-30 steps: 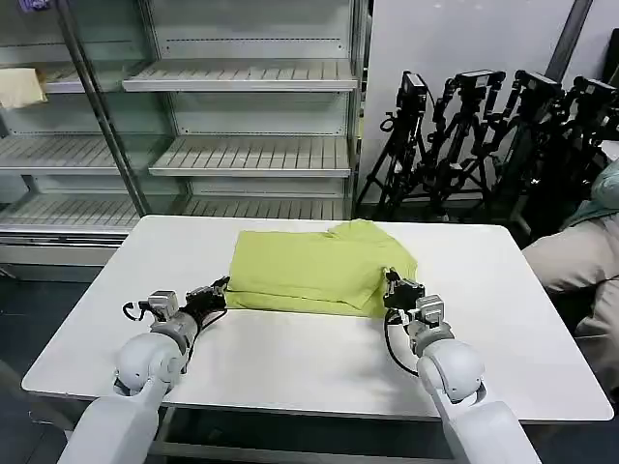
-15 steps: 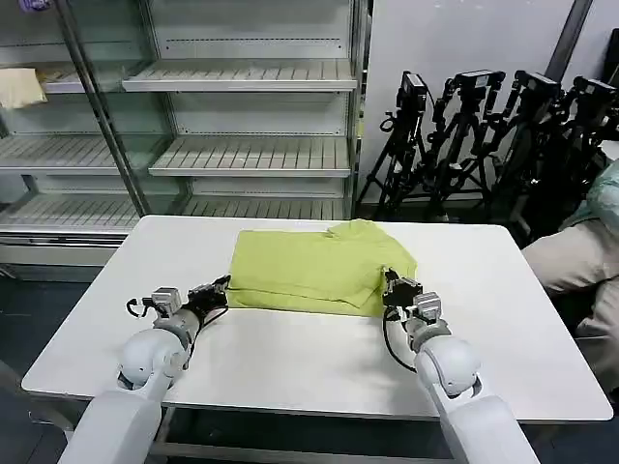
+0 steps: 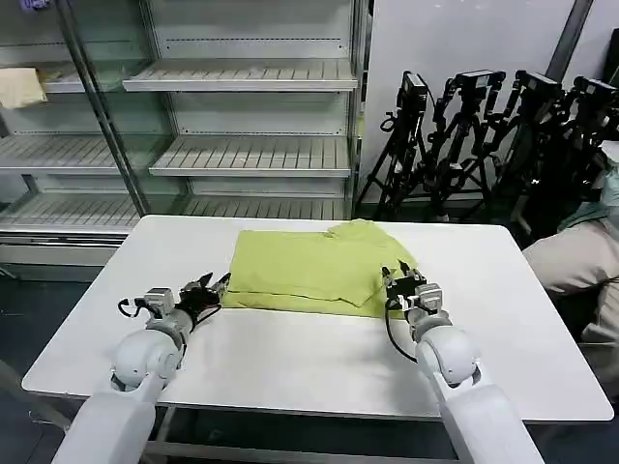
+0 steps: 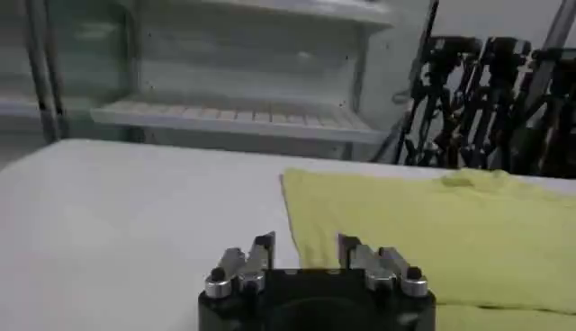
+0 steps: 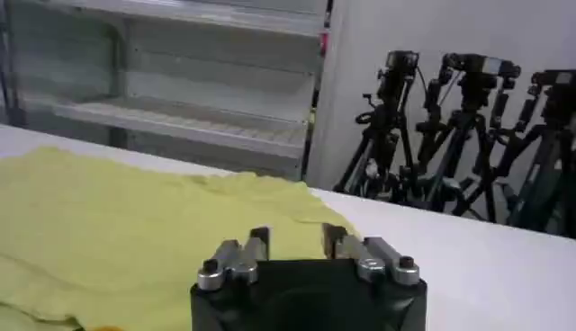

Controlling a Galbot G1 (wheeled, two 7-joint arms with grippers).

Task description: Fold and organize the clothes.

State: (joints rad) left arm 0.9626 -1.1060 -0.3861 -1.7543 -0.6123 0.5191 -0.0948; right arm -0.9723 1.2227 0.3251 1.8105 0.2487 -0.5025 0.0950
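Observation:
The clothes are one lime T-shirt (image 3: 314,266), folded into a flat rectangle on the far half of the white table (image 3: 309,353). My left gripper (image 3: 214,286) is open at the shirt's near left corner, fingers apart with nothing between them; the left wrist view has the T-shirt (image 4: 450,234) just ahead of the open left gripper (image 4: 306,245). My right gripper (image 3: 399,276) stands open over the shirt's near right edge. The right wrist view shows the right gripper (image 5: 295,236) empty above the T-shirt (image 5: 117,229).
Empty metal shelves (image 3: 242,155) stand behind the table. Black tripods (image 3: 484,135) crowd the back right. A seated person's leg (image 3: 571,261) is at the right edge. The near half of the table is bare white surface.
Both grippers have edged toward the shirt; the right one now sits over its near right edge. The shirt has not moved.

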